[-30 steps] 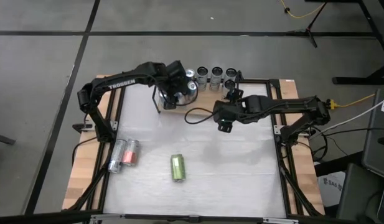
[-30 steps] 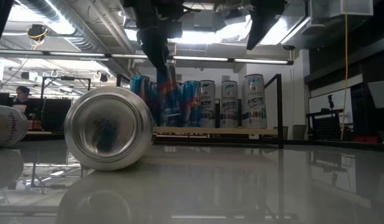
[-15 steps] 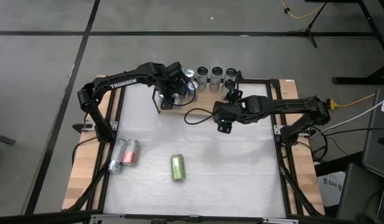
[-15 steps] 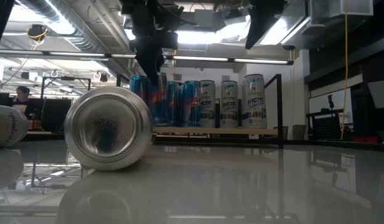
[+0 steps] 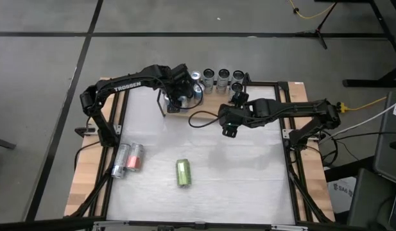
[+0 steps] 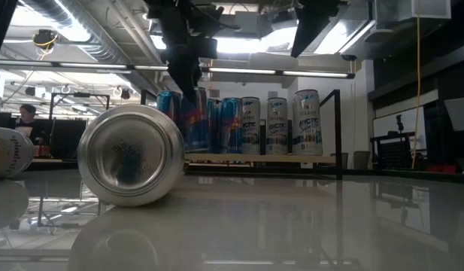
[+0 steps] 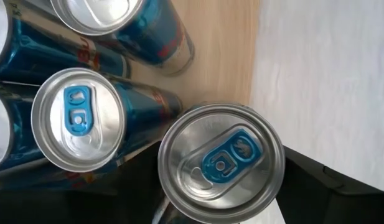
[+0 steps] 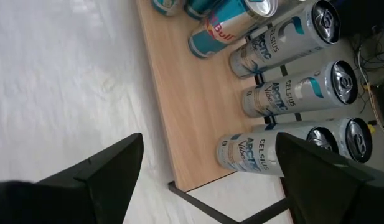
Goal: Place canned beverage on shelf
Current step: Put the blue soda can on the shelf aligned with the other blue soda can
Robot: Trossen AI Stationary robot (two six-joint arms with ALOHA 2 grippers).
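The shelf (image 5: 214, 97) stands at the table's far edge, its wooden board (image 8: 192, 112) carrying upright cans. At its left end stand blue cans (image 6: 220, 124), at least 3 of them in the left wrist view; toward the right end stand silver-white cans (image 8: 285, 93), 4 in the right wrist view.

The left gripper (image 5: 183, 96) is above the shelf's left end, directly over 1 blue can (image 7: 221, 163) that stands upright at the board's front edge, beside the other blue ones. Its dark fingers (image 7: 316, 186) flank that can, but I cannot tell whether they press it or stand just clear.

The right gripper (image 5: 228, 130) hovers over the white table (image 5: 249, 173) just in front of the shelf, jaws spread and empty.

3 cans lie on their sides on the table: a green can (image 5: 183, 172) near the middle front and 2 pinkish-silver cans (image 5: 128, 159) side by side at the left.
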